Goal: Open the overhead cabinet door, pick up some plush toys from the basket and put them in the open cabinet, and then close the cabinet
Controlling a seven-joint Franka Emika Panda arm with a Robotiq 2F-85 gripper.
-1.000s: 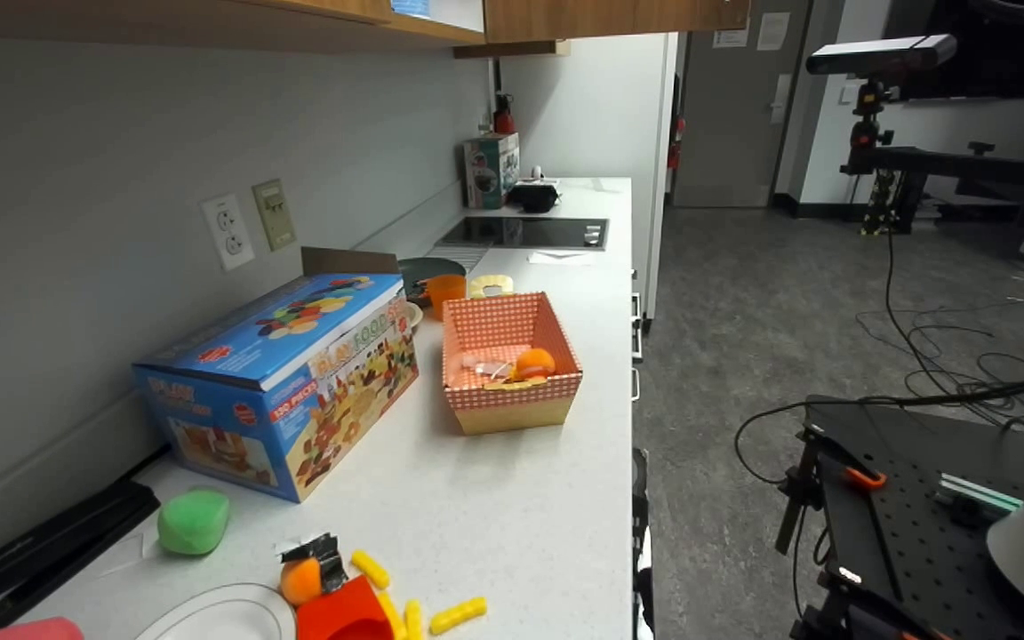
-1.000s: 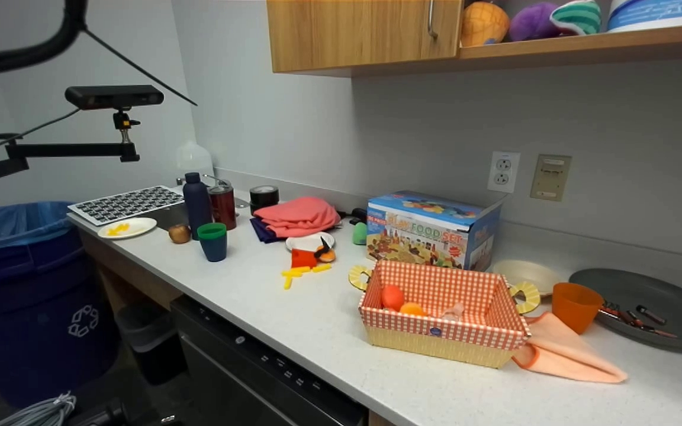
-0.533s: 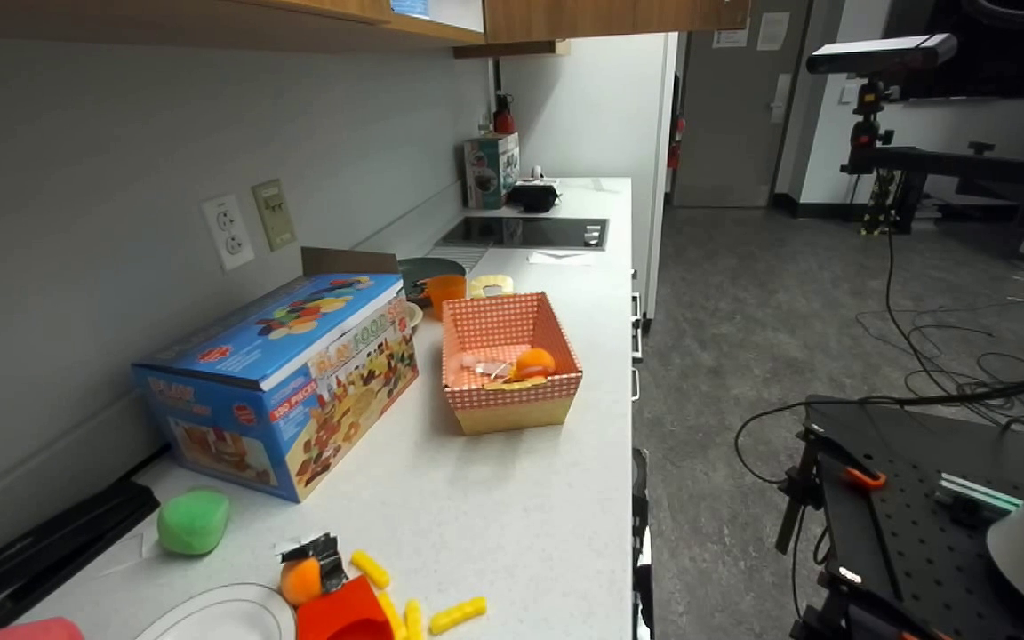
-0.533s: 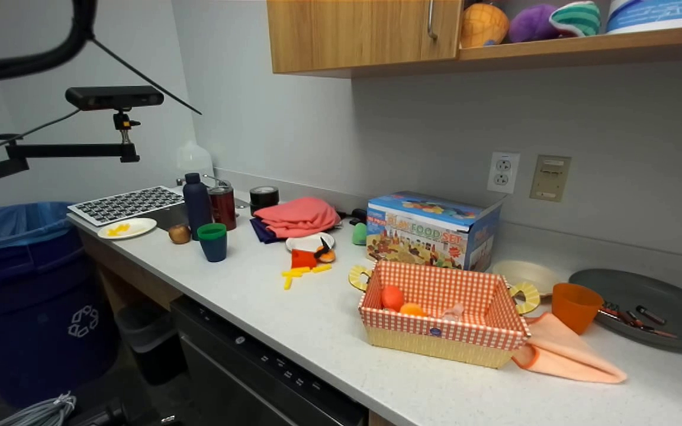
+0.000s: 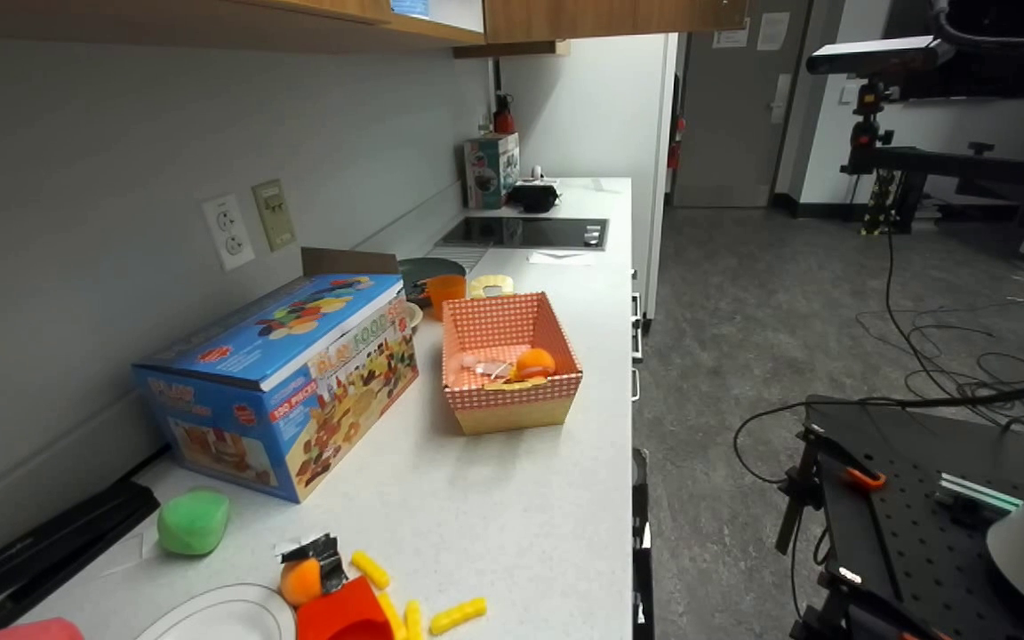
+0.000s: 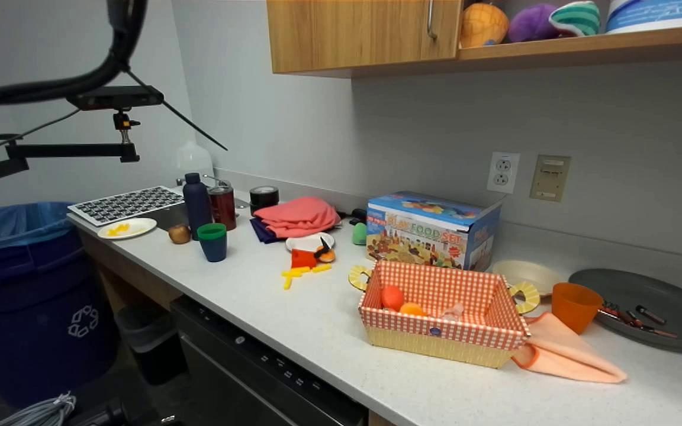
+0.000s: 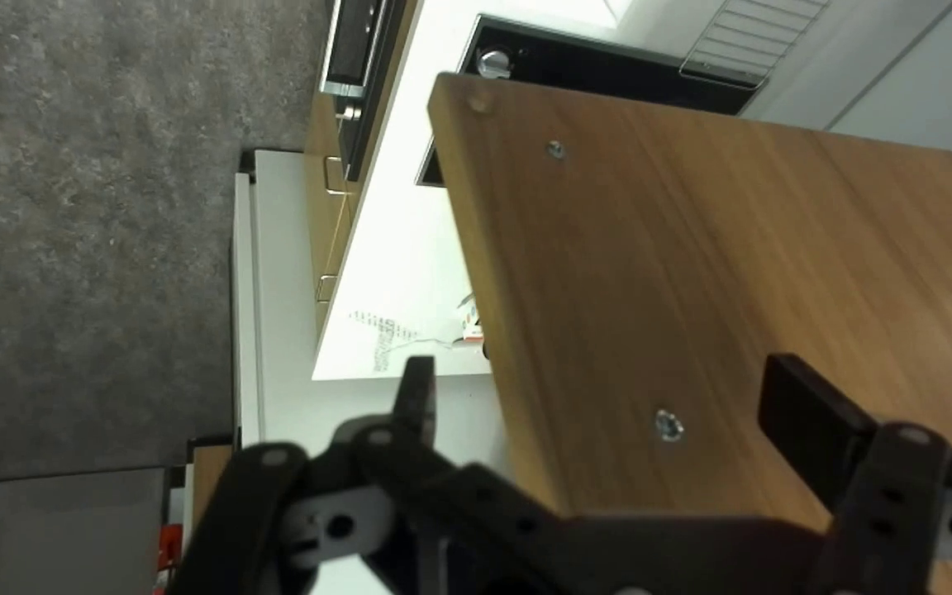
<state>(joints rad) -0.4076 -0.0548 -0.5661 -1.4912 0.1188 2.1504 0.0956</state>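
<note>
The overhead cabinet (image 6: 554,44) has one compartment open, seen from below in an exterior view. On its shelf rest an orange-yellow plush toy (image 6: 484,25), a purple one (image 6: 533,22) and a green-striped one (image 6: 578,18). The swung-out cabinet door (image 5: 616,18) juts from the cabinet and fills much of the wrist view, two screw heads on its face. My gripper (image 7: 612,397) is open, its fingers spread to either side of the door's edge strip; whether they touch it I cannot tell. The basket (image 6: 436,349), lined in red check, holds a red and an orange item.
A blue play-food box (image 5: 281,373) stands against the wall beside the basket. An orange cup (image 6: 576,307), a dark pan (image 6: 649,307) and a peach cloth (image 6: 572,355) lie at its other end. A neighbouring cabinet door (image 6: 364,32) is shut.
A black hose at the upper left of an exterior view has swung right and downward; its end also came further into the upper right elsewhere. Toys, basket and door stay put.
</note>
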